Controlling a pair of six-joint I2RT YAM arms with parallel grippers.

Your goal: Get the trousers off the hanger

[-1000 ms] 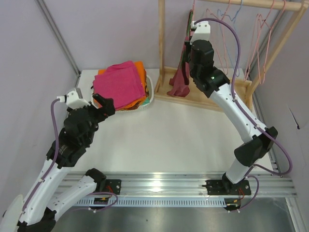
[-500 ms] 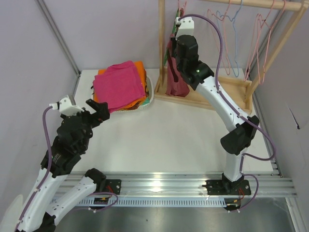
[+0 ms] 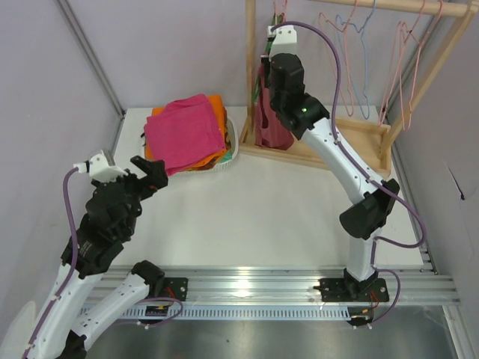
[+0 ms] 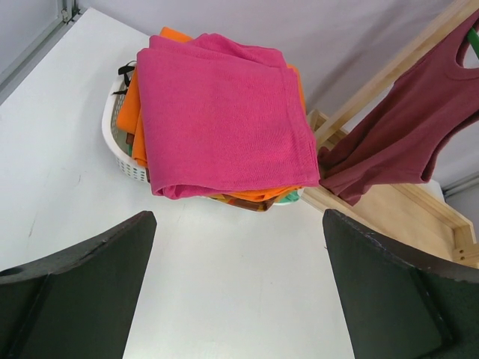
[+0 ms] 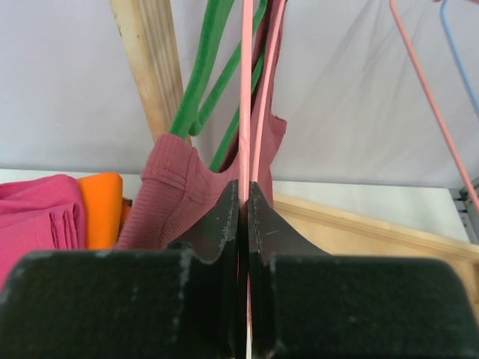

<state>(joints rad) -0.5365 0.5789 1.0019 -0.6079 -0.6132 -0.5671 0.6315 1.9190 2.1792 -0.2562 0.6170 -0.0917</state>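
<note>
- The left gripper (image 3: 149,166) is held high on the left, above the white surface (image 3: 262,209). Its two fingers (image 4: 82,284) are standing wide apart, and they are holding nothing.
- Just past it, at the far left of the surface, a white basket (image 3: 231,146) is sitting with a pile of folded clothes in it.
- The trousers (image 3: 183,133) are lying folded flat on top of that pile. They are bright pink, and they are covering most of the orange cloth (image 3: 218,109) under them. They are not touching any hanger.
- To the right of the basket, a wooden rack (image 3: 249,60) is standing at the far side of the surface.
- A dark red top (image 3: 271,126) is hanging at the left end of the rack on a green hanger (image 5: 206,67). Its bottom edge is reaching down to the rack's wooden base.
- The right gripper (image 5: 245,200) is reaching up high at that same left end, right beside the dark red top. Its fingers are squeezing tight together on the thin pink wire of the hanger (image 5: 245,90), which is running straight up between them.
- Farther right, a light-blue hanger (image 3: 360,30) and more pink hangers (image 3: 408,45) are hanging bare from the top bar.
</note>
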